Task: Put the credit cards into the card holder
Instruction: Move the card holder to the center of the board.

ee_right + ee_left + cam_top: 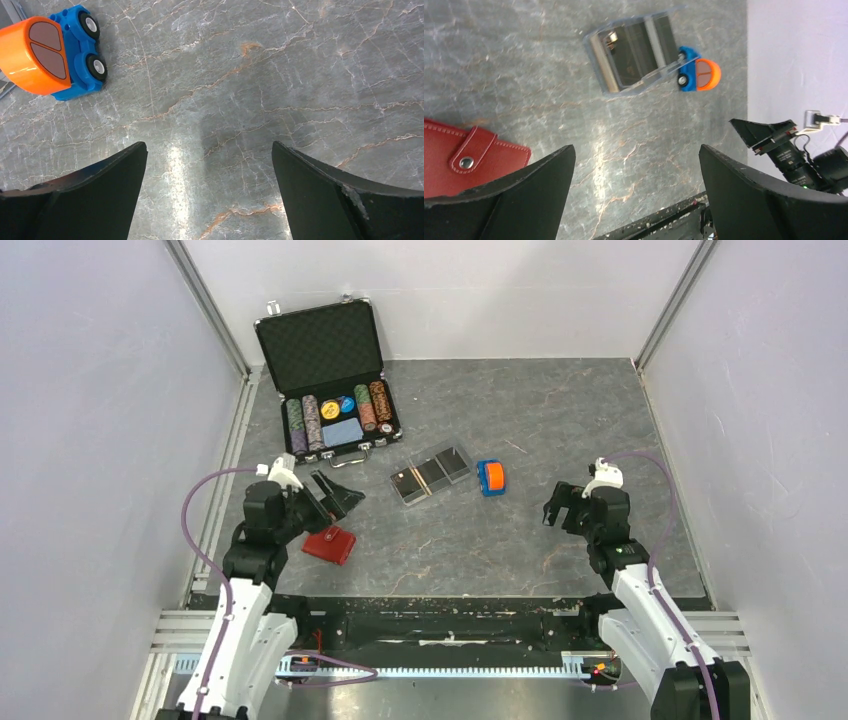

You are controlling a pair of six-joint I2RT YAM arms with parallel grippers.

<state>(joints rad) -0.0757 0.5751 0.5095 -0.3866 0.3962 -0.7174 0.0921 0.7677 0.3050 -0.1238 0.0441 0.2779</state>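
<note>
Marbled table (570, 420), toy car (490, 477) seemingly against clear plastic box, left tool (338, 493), right tool (560, 507) gaping

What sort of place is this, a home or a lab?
Most likely a robot test cell in a lab: plain pale walls and aluminium rails box in a grey marbled table, two arms are bolted at its near edge, and a chip briefcase and toy car lie as props.
</note>
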